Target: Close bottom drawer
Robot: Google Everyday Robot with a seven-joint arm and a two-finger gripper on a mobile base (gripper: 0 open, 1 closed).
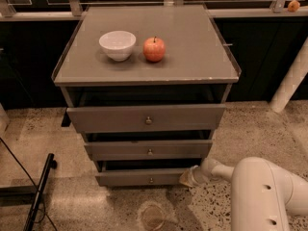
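The bottom drawer (139,178) is the lowest of three grey drawers in the cabinet, with a flat grey front and a small round metal knob (151,180). It stands pulled out a little, with a dark gap above its front. My gripper (188,177) is low at the drawer front's right end, touching or nearly touching it. The white arm (262,194) reaches in from the lower right.
The middle drawer (149,149) and the top drawer (146,118) also stand pulled out. A white bowl (117,44) and a red apple (154,49) sit on the cabinet top (192,47). A black stand leg (41,189) lies at the lower left. A white post (291,78) rises at right.
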